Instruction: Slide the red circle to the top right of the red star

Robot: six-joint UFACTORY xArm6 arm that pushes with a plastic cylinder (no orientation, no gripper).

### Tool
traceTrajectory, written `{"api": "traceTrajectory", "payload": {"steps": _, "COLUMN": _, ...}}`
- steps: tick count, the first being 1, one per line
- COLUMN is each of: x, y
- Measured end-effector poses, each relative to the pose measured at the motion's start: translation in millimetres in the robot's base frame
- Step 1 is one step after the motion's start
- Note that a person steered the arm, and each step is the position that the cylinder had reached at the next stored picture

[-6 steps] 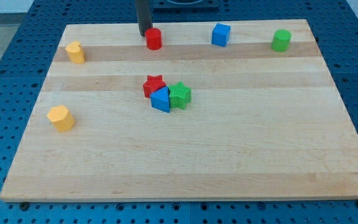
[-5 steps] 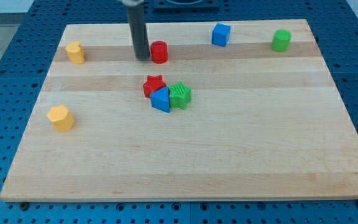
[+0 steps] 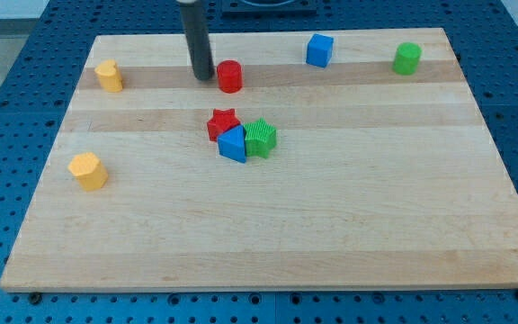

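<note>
The red circle (image 3: 230, 76) stands on the wooden board near the view's top, left of centre. My tip (image 3: 204, 77) rests on the board just left of the red circle, with a small gap or light touch that I cannot tell apart. The red star (image 3: 223, 123) lies below the circle, near the board's middle. A blue block (image 3: 233, 144) and a green ribbed block (image 3: 261, 138) press against the star's lower right side.
A blue cube (image 3: 319, 50) and a green cylinder (image 3: 407, 58) sit along the view's top right. A yellow block (image 3: 109, 76) is at top left, another yellow block (image 3: 88, 170) at mid left. The board's edge (image 3: 268, 286) runs along the bottom.
My tip moved from above-left of the red circle down to its left side. The red circle slid a little down and right. My tip then drew back slightly upward.
</note>
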State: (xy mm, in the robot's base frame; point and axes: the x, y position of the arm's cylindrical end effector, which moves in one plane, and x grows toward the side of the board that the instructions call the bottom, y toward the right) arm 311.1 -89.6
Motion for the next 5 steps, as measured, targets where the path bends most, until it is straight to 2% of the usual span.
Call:
{"api": "traceTrajectory", "payload": {"steps": 2, "x": 3.8, "y": 6.6}}
{"api": "traceTrajectory", "payload": {"steps": 5, "x": -80.8, "y": -1.6}}
